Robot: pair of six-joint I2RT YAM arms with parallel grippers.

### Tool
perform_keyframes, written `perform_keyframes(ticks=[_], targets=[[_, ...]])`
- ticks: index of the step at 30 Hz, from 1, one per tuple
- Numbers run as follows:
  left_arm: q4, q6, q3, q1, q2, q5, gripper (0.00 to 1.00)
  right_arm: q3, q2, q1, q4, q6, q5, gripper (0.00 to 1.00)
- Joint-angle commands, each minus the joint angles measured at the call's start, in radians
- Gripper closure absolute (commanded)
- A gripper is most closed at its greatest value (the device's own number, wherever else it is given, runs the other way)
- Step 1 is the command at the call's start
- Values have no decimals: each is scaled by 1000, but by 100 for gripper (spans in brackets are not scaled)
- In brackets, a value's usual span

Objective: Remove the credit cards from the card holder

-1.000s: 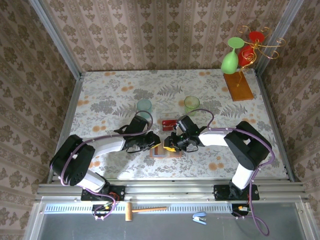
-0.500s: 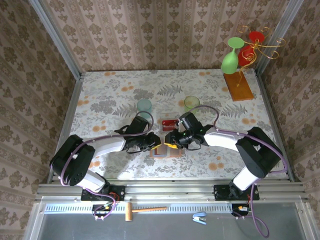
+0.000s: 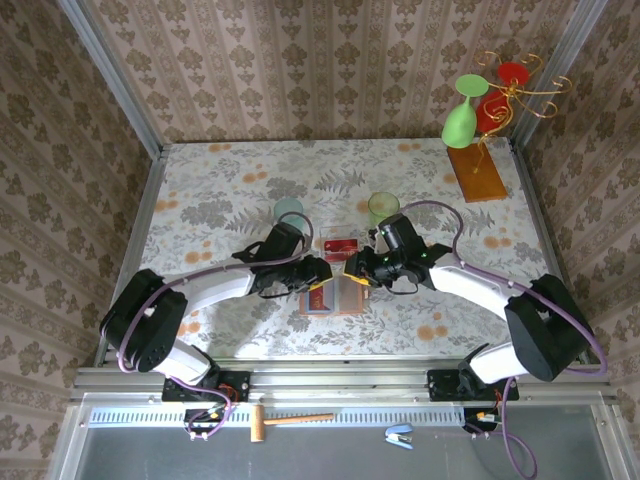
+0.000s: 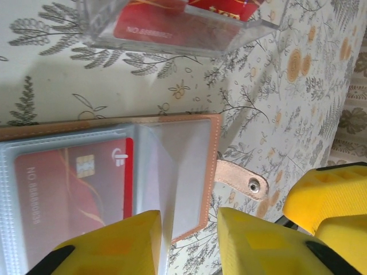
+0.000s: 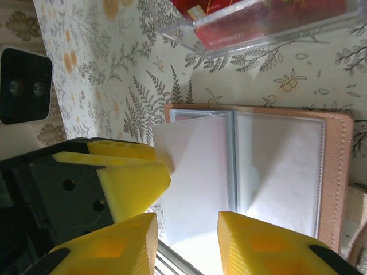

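Card holder (image 5: 275, 166): lying open on the floral table (image 3: 220, 190) just beside the clear tray (image 4: 100, 26), between the two grippers. The leather side is facing down, so the plastic sleeves are facing up for picking.
Left gripper (image 4: 189, 220): hovering at the holder's edge with its jaws partly apart and a loose sleeve leaf running into the gap. Judging by the space on either side, nothing is being pinched.
Right gripper (image 5: 187, 220): facing it from the opposite side, jaws likewise part-open and gripping nothing, hanging over two pale sleeves that are looking empty.
Remaining card: one red card (image 4: 69, 189) is sitting inside a sleeve next to that leaf — probably the next one to pull.
Tray contents: red cards (image 4: 166, 26) are lying in it; the tray is likely standing close to keep each carry short.
Hidden: the red card's near end is disappearing behind a yellow finger. Whether lower sleeves are hiding more cards cannot be told. From above, both grippers are covering the holder's far edge.
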Motion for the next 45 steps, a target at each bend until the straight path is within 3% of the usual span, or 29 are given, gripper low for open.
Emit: perform_keyframes(ticks=[1, 16, 26, 45], targets=[[-25, 21, 44, -19, 29, 23, 66, -30, -61, -13, -46, -19, 37, 67], [-10, 25, 151, -77, 171, 48, 42, -109, -200, -70, -91, -20, 64, 64], [1, 22, 200, -99, 256, 69, 40, -162, -265, -92, -107, -18, 74, 61], [42, 4, 178, -99, 290, 79, 40, -163, -240, -93, -87, -13, 57, 59]])
